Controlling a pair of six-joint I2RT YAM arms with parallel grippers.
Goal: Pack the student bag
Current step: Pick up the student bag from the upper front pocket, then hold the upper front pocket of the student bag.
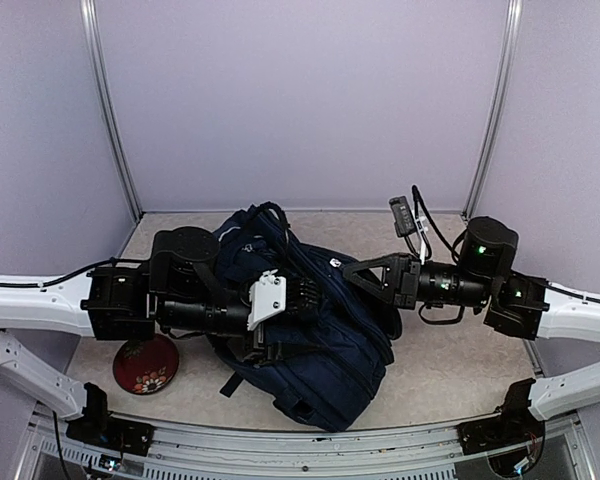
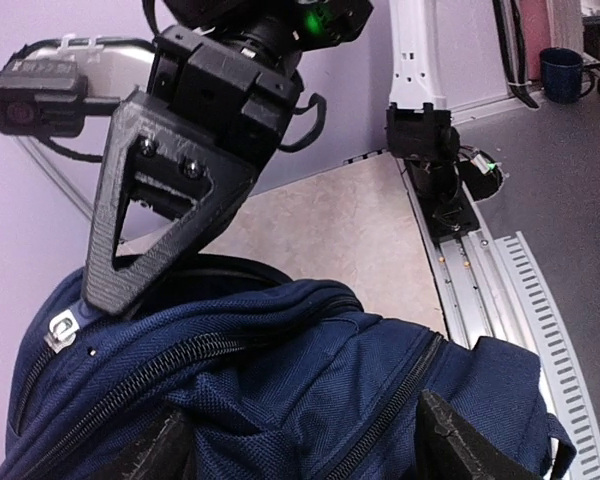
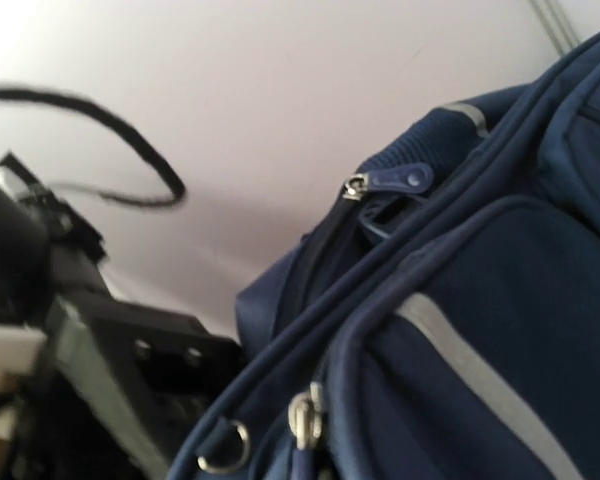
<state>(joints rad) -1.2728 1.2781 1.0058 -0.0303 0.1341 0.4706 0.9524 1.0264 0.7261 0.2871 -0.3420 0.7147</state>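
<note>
Student bag [image 1: 320,350] lies centre-frame in top view. Left gripper [image 1: 305,295] is on it w/ fingers [image 2: 450,440] partly open astride the top fabric, prob. to steady the opening. Right gripper [image 1: 358,272] tip is by the zipper pull [image 2: 64,330], likely to work it; it's closed, prob. pinching it. Bare table [image 1: 450,360] at lower right; red dish [image 1: 145,365] at lower left, near the bag.

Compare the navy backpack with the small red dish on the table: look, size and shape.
Size: the student bag is by far the larger; the red dish is small beside it. Colour: the bag is navy blue with pale stripes, the dish dark red with a flower-like pattern. Shape: the bag is soft and slumped in folds, the dish round, flat and rigid-looking. Both rest on the beige table.
</note>
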